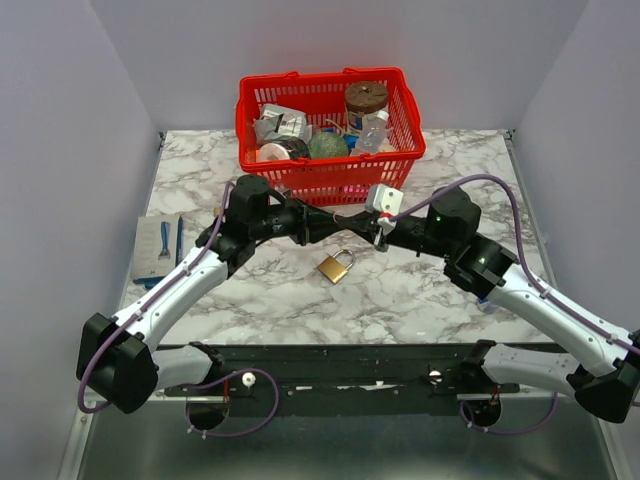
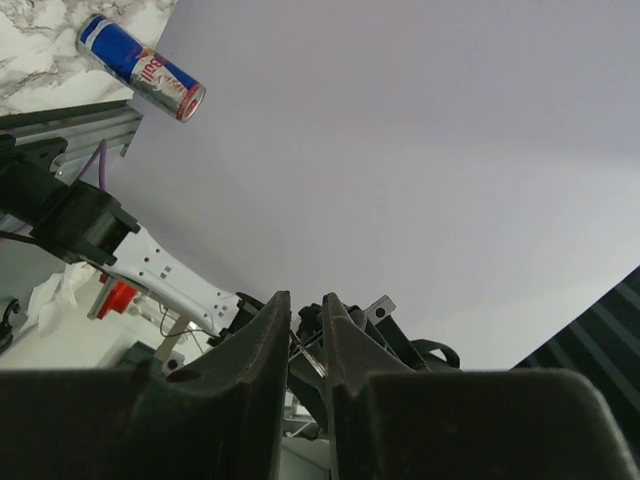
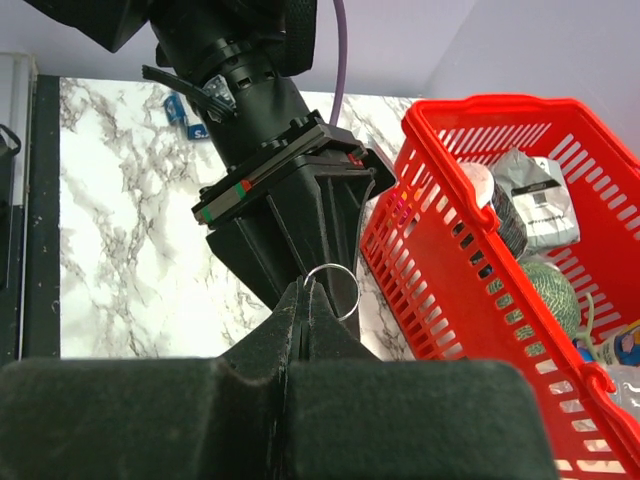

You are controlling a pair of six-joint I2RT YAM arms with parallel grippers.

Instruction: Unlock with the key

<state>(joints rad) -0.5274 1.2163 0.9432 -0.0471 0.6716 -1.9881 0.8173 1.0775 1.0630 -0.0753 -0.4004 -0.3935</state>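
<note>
A brass padlock (image 1: 336, 267) with a steel shackle lies on the marble table (image 1: 420, 290), just below where both grippers meet in the air. My right gripper (image 3: 308, 285) is shut on the key; only its wire ring (image 3: 340, 292) sticks out past the fingertips. In the top view the right gripper (image 1: 374, 231) faces my left gripper (image 1: 337, 222) tip to tip. My left gripper (image 2: 305, 300) has its jaws a narrow gap apart, with a thin metal strip of the key (image 2: 308, 350) showing between them. Whether it touches the key is unclear.
A red basket (image 1: 330, 175) with several items stands just behind the grippers, also in the right wrist view (image 3: 470, 250). A blue and white package (image 1: 158, 248) lies at the table's left edge. A drinks can (image 2: 140, 68) shows in the left wrist view.
</note>
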